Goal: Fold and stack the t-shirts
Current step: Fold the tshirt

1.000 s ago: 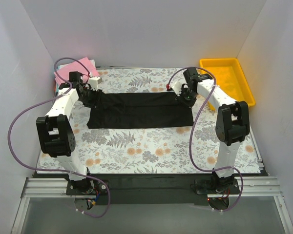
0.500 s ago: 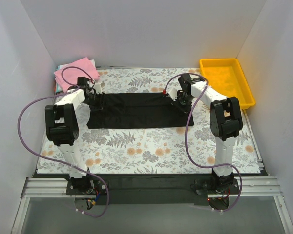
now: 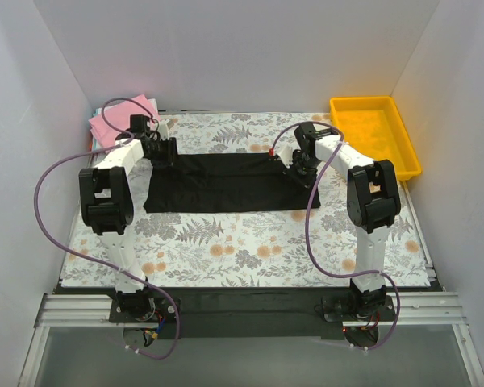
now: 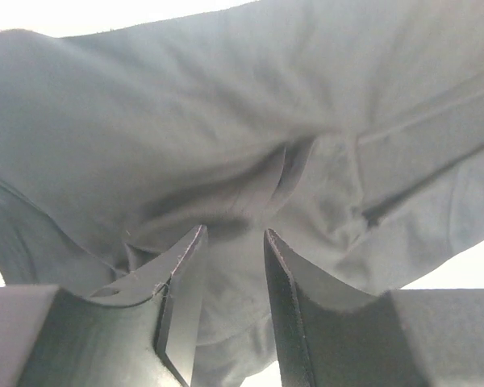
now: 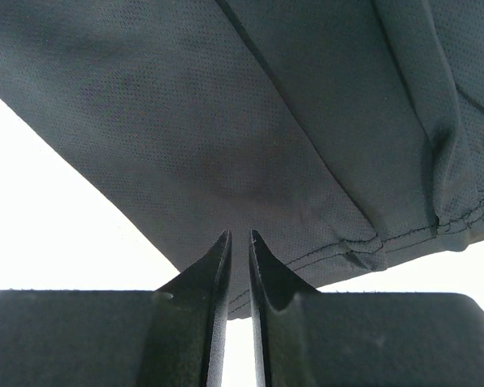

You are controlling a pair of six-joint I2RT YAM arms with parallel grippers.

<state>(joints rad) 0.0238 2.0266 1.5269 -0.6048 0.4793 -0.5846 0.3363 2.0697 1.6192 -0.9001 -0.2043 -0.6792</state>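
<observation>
A black t-shirt [image 3: 226,184] lies spread as a wide band on the floral table cover. My left gripper [image 3: 166,151] is at its far left corner. In the left wrist view [image 4: 234,232] the jaws stand a little apart with bunched black cloth [image 4: 226,105] between them. My right gripper [image 3: 294,167] is at the far right corner. In the right wrist view [image 5: 239,234] the jaws are almost together on the hemmed edge of the black cloth [image 5: 250,97]. A folded pink t-shirt [image 3: 113,121] lies at the far left, partly behind the left arm's cable.
A yellow plastic tray [image 3: 363,100] stands at the far right corner. White walls close in the back and both sides. The floral cover [image 3: 242,242] shows bare between the black shirt and the arm bases.
Both arms have lowered their grippers. The left gripper has shifted farther away and to the right along the shirt's far left corner. The right gripper has moved slightly left. The shirt's outline is unchanged.
</observation>
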